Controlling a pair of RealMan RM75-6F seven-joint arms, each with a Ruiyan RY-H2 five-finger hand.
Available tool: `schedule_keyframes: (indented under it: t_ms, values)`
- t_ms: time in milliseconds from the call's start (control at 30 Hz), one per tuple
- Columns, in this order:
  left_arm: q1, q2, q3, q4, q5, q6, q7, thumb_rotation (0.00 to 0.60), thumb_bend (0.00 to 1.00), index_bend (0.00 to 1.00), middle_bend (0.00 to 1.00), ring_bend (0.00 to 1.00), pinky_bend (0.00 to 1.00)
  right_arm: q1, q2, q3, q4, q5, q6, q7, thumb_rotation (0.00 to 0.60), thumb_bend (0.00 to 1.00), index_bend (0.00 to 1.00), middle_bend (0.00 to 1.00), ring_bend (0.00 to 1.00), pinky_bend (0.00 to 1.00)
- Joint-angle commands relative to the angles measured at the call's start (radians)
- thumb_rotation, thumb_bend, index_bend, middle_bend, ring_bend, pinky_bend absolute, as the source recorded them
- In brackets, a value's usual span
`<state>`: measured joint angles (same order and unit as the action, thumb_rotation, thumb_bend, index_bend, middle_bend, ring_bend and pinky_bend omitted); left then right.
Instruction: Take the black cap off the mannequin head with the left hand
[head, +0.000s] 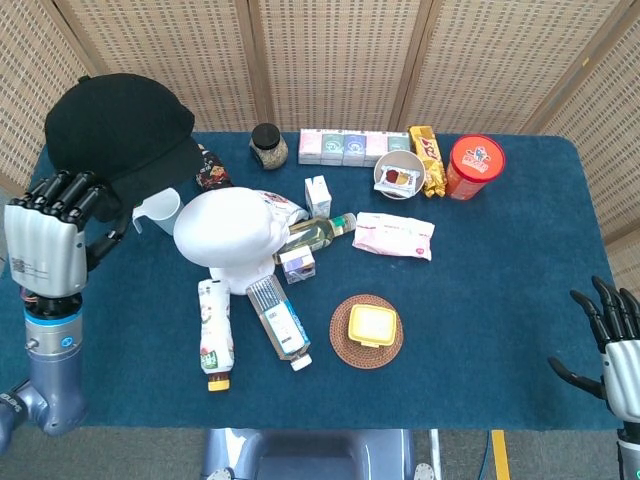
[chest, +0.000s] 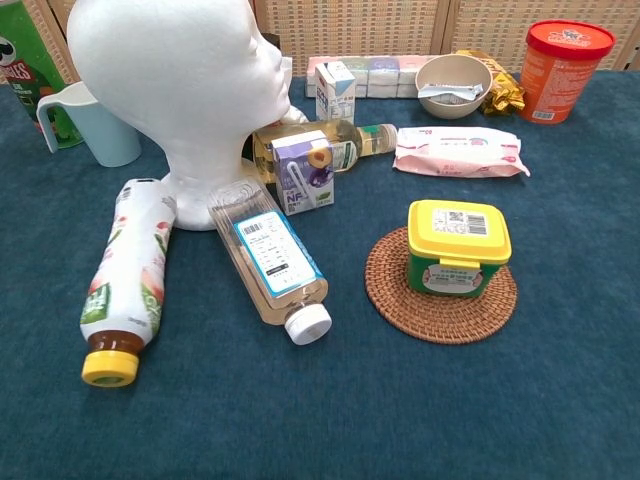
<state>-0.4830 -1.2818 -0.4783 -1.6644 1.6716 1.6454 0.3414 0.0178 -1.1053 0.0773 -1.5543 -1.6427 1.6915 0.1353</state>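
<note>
We are holding the black cap (head: 118, 125) in our left hand (head: 45, 235), fingers (head: 62, 193) clamped on its brim, up and to the left of the bare white mannequin head (head: 228, 229), clear of it. The head is standing on the blue tabletop (head: 500, 260), with a yellow-capped bottle (chest: 122, 277) and a white-capped bottle (chest: 270, 262) lying just in front of its base. Our right hand (head: 612, 345) is hanging at the tabletop's right edge, fingers apart and holding nothing.
</note>
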Motion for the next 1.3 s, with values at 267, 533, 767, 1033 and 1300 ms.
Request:
schedule_keyframes:
  t_ms: [267, 533, 767, 1033, 1300]
  values:
    - [0.061, 0.088, 0.118, 0.307, 0.175, 0.145, -0.334, 0.6, 0.54, 0.78, 0.57, 0.51, 0.7, 0.002, -0.003, -0.006, -0.006, -0.01, -0.004, -0.012, 0.6, 0.0, 0.13, 0.01, 0.0, 0.0]
    - [0.05, -0.019, 0.239, 0.652, 0.279, 0.23, -0.525, 0.6, 0.53, 0.78, 0.57, 0.51, 0.7, 0.005, -0.006, -0.011, -0.013, -0.019, -0.008, -0.028, 0.6, 0.0, 0.13, 0.01, 0.0, 0.0]
    - [0.039, -0.185, 0.328, 1.003, 0.31, 0.294, -0.637, 0.6, 0.52, 0.78, 0.57, 0.51, 0.7, 0.005, -0.007, -0.009, -0.012, -0.012, -0.011, -0.031, 0.6, 0.0, 0.13, 0.01, 0.0, 0.0]
    - [0.048, -0.329, 0.356, 1.265, 0.227, 0.304, -0.769, 0.6, 0.46, 0.78, 0.57, 0.51, 0.7, 0.008, -0.009, -0.01, -0.01, -0.01, -0.018, -0.032, 0.6, 0.0, 0.13, 0.01, 0.0, 0.0]
    - [0.061, -0.383, 0.391, 1.36, 0.19, 0.302, -0.817, 0.6, 0.37, 0.75, 0.54, 0.47, 0.64, 0.005, -0.007, -0.009, -0.014, -0.01, -0.011, -0.031, 0.6, 0.0, 0.13, 0.01, 0.0, 0.0]
